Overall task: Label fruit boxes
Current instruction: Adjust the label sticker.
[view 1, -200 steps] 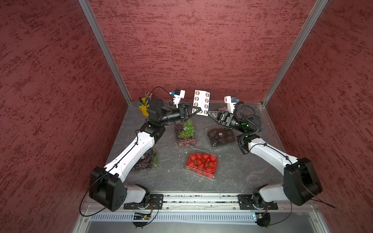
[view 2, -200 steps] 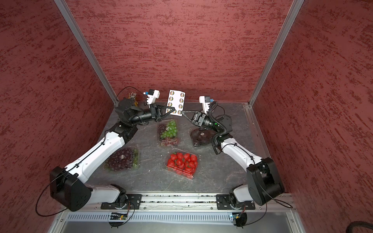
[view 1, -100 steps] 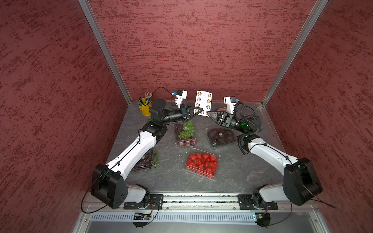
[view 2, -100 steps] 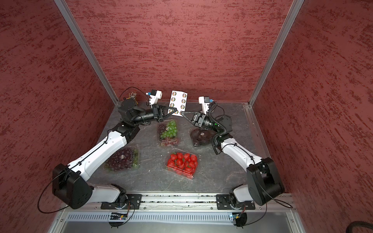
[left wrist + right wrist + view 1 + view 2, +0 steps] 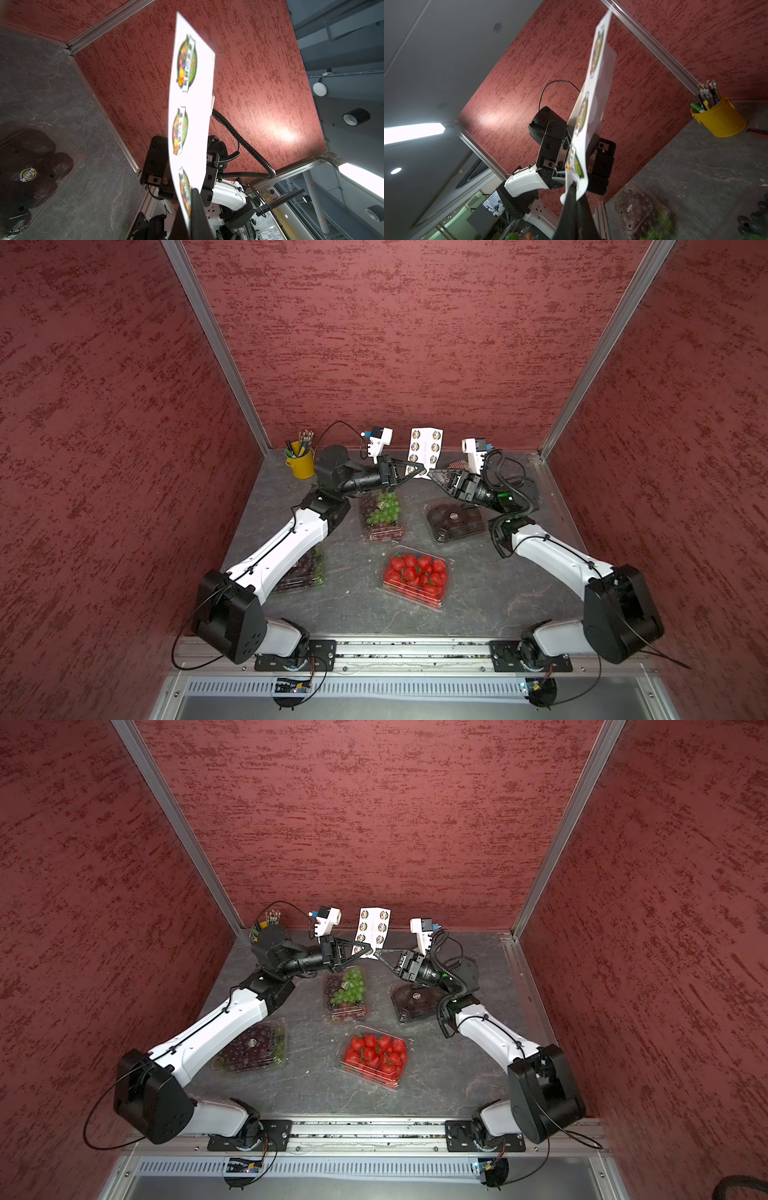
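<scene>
Over table (image 5: 478,597), left hand (image 5: 420,467) and right hand (image 5: 431,473) pinch sticker sheet (image 5: 425,444).

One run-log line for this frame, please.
stage: at sticker sheet | left gripper: shut, holding sheet aloft | right gripper: shut on sheet's lower edge | strawberry box: no label visible

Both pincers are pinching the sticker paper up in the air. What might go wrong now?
The left pincer and right pincer both grip the sticker sheet near its bottom edge, close together; pulling apart could tear the paper rather than peel a sticker.
The right pincer seems to hold only a small corner, so it might slip off.
Most of the sheet stands unsupported above the grips and could flop over.
</scene>
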`<act>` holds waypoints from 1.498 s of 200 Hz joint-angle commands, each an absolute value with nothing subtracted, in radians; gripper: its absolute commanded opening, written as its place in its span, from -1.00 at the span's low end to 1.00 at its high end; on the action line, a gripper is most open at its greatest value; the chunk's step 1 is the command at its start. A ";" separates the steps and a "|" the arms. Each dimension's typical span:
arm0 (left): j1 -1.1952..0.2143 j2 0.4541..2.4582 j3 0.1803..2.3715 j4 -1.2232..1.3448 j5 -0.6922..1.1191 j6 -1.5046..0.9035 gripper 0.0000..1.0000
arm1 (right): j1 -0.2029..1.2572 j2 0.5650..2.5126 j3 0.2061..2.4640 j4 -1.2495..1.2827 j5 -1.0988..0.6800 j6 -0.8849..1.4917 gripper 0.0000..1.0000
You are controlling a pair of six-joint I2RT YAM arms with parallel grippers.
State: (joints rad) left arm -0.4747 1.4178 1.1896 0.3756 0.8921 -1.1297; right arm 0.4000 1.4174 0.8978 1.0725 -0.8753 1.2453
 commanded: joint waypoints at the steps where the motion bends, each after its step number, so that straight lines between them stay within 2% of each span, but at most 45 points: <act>1: -0.495 1.428 1.216 0.412 0.910 -1.136 -1.00 | 0.408 1.407 0.910 1.091 -0.887 1.243 -1.00; 89: -0.474 1.404 1.199 0.518 0.908 -1.192 -1.00 | 0.408 1.402 0.897 1.063 -0.879 1.220 -1.00; 299: -0.483 1.452 1.175 0.494 0.916 -1.180 -1.00 | 0.408 1.387 0.903 1.089 -0.885 1.233 -1.00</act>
State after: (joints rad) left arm -0.4801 1.4338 1.1835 0.4881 0.9142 -1.1942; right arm 0.4004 1.4109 0.8978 1.0615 -0.8680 1.2255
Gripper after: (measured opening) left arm 0.045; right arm 0.044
